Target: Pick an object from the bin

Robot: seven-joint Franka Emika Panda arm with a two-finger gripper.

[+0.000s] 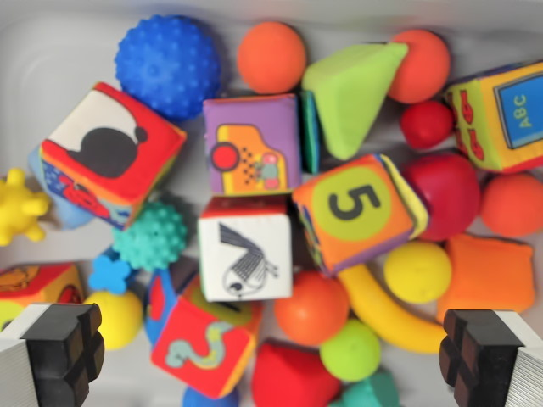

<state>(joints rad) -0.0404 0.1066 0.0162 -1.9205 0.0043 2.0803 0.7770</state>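
Note:
I look straight down into a grey bin [51, 51] packed with soft toys. A white cube with a black bird drawing [245, 256] lies near the middle. Around it sit a purple cube [252, 144], an orange cube marked 5 [356, 209], a blue bumpy ball [170, 64], a green wedge [352, 93], a teal bumpy ball [153, 235] and an orange ball [312, 307]. My gripper [271, 356] hangs open above the pile, its black fingertips [64, 348] at the lower corners of the view. Nothing is between them.
A red-and-white cube with a black shape [110, 153] lies at the wrist view's left, a yellow spiky toy [19, 206] at the edge. An ABC cube [502, 114], red balls [445, 191], an orange cushion [488, 273] and a yellow banana shape [386, 315] fill the right.

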